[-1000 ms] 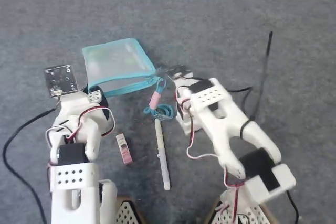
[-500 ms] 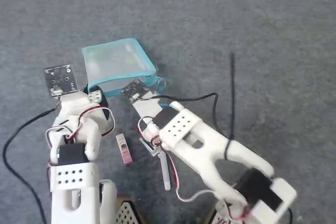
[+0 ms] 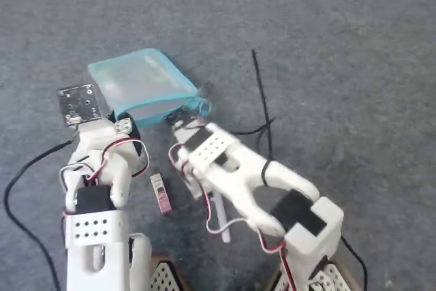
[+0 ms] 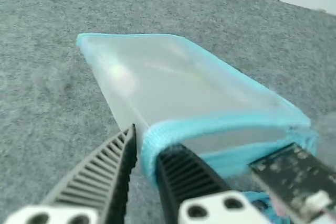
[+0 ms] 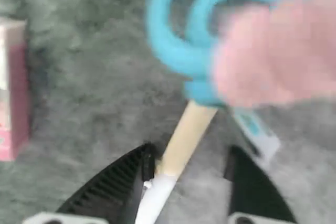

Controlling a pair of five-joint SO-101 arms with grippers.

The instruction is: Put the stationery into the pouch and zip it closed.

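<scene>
While left claw [image 4: 143, 142] clamps the pouch [image 4: 178, 85] edge, right claw [image 5: 190, 158] straddles the pen [image 5: 185, 129].
Its jaws stand apart; the pen lies between them, close by one finger.

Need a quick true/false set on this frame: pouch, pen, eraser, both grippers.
1. The left gripper is shut on the pouch's teal zipper edge. True.
2. The pink eraser is inside the pouch. False: it lies on the table between the two arms.
3. The right gripper is open, with one finger on either side of the pen. True.
4. The pen is lifted clear of the table. False: it lies flat on the table under the right arm.
</scene>
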